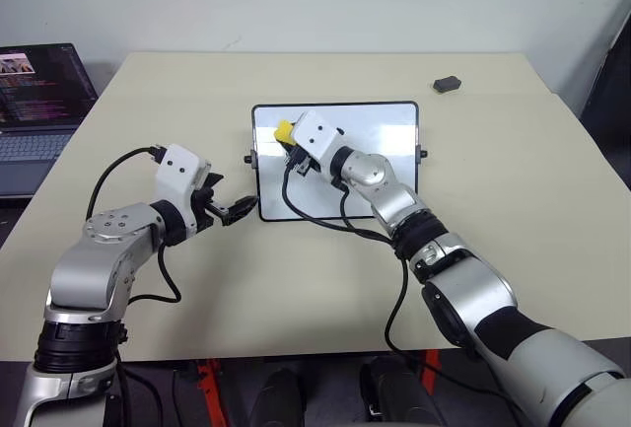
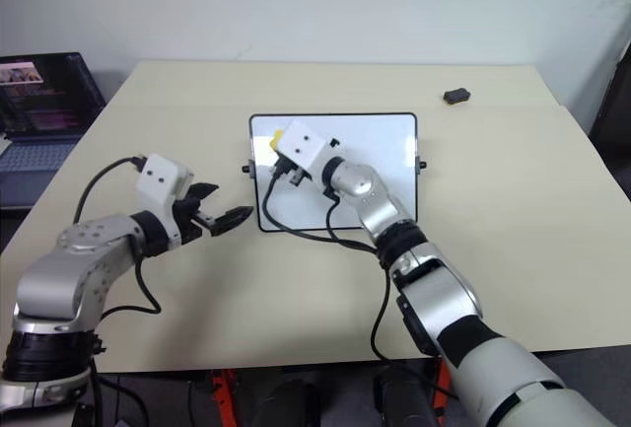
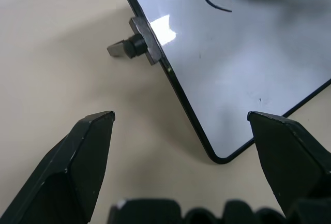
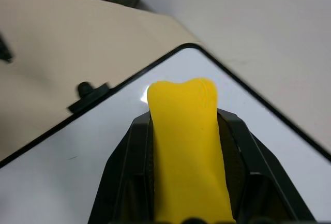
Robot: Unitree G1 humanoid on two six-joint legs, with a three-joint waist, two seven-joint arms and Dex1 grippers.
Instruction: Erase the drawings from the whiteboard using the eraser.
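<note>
Eraser [image 4: 185, 146] lengthwise along gripper [image 4: 186, 131]

My right hand [image 1: 287, 147], clamped on the eraser [image 1: 284, 130], sits over the whiteboard [image 1: 380, 141] at its far left corner, and that arm crosses the board's middle. My left hand [image 1: 235, 212] hangs spread at the near left corner. The board's far right corner lies unblocked. A small dark lump [image 1: 448, 83] sits well apart on the tabletop [image 1: 523, 200].
</note>
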